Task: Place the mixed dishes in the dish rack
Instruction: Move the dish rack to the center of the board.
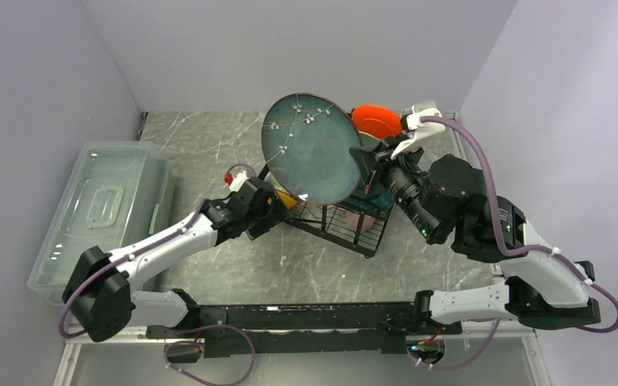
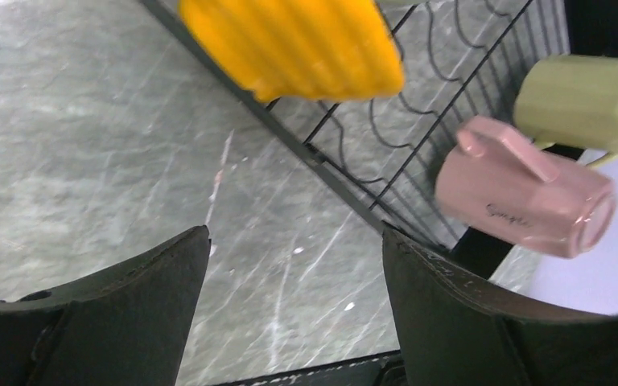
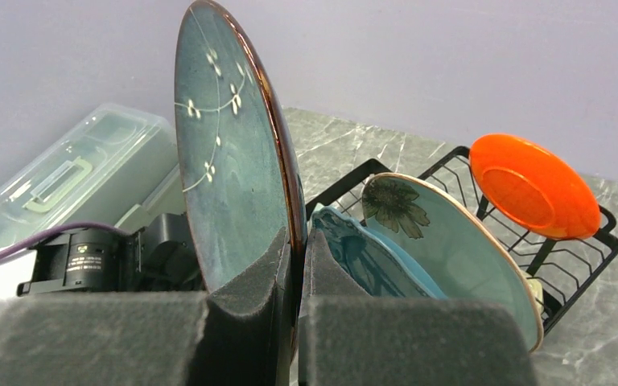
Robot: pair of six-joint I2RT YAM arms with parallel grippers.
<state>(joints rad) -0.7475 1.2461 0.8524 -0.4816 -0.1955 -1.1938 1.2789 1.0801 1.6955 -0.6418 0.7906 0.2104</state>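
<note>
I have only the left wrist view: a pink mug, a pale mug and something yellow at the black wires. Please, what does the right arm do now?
Observer: The right gripper is shut on the rim of a large teal plate, which it holds on edge over the dish rack.
Operator: Are there other plates in the rack?
Observer: Yes. A flowered teal plate and a blue-green plate stand beside the held one, and a small orange-red plate leans at one end of the rack.
</note>
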